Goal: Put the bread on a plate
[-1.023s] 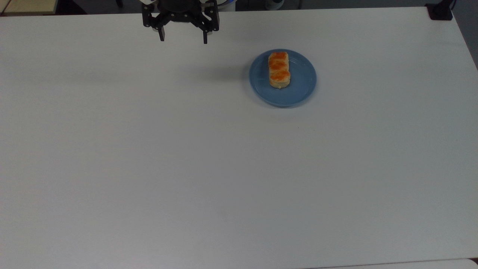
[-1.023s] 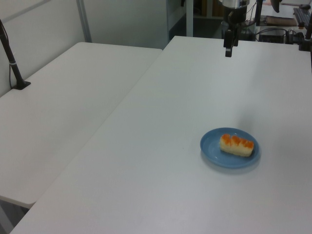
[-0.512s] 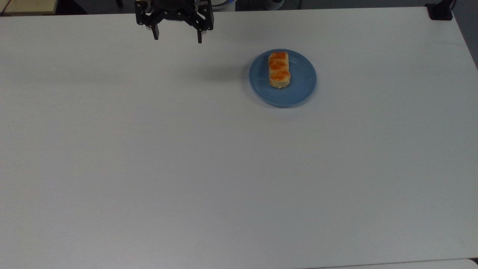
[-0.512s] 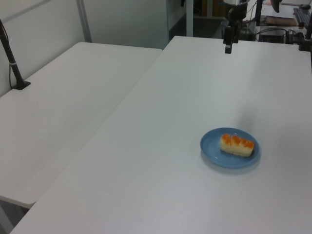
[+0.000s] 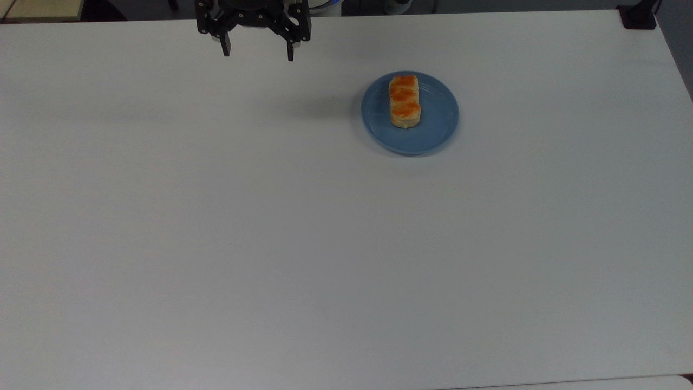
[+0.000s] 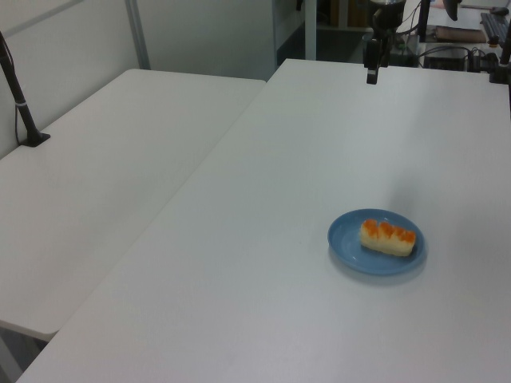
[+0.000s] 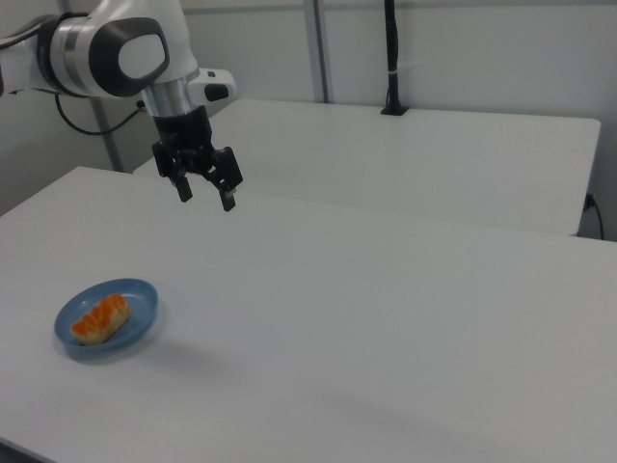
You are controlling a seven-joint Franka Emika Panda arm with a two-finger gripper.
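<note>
The bread [image 5: 404, 101] [image 6: 388, 237] [image 7: 100, 317], a pale-yellow loaf with orange glazed bumps, lies on the round blue plate [image 5: 433, 130] [image 6: 347, 239] [image 7: 140, 307] on the white table. My gripper [image 5: 257, 54] [image 7: 205, 195] hangs open and empty above the table's far edge, well to the top view's left of the plate. In the left view the gripper [image 6: 371, 76] is far behind the plate, seen edge-on.
A wide white table [image 5: 270, 244] carries the plate. A second white table [image 6: 104, 183] stands beside it, with a black pole [image 6: 20, 104] clamped on it. A black clamp [image 5: 639, 16] sits at the top view's upper right corner.
The gripper has barely moved and is still near the table's far edge, to the top view's left of the plate. Bread and plate have not moved.
</note>
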